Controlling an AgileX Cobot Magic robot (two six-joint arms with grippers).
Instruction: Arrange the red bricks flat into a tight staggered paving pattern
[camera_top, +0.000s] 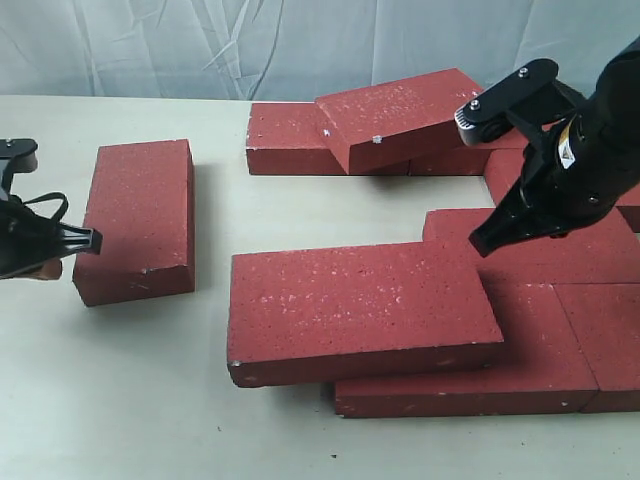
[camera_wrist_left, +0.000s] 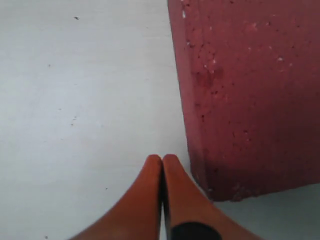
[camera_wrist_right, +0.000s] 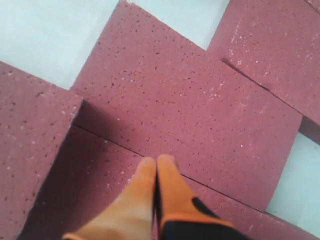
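Several red bricks lie on the table. One lone brick (camera_top: 140, 215) (camera_wrist_left: 250, 90) sits at the left, and my left gripper (camera_top: 92, 240) (camera_wrist_left: 161, 159) is shut and empty by its near left corner. A big brick (camera_top: 360, 305) lies tilted, its right end propped on flat bricks (camera_top: 470, 385) at the front right. My right gripper (camera_top: 482, 243) (camera_wrist_right: 156, 160) is shut with nothing in it, its tips well above the seam between two flat bricks (camera_wrist_right: 200, 115) beside that tilted brick's raised end (camera_wrist_right: 30, 145). At the back, another brick (camera_top: 405, 115) leans across a flat row (camera_top: 290, 135).
A pale wrinkled cloth (camera_top: 250, 45) hangs behind the table. Bare tabletop (camera_top: 120, 400) stretches along the front left and between the lone brick and the tilted one. More flat bricks (camera_top: 605, 340) run off the right edge of the exterior view.
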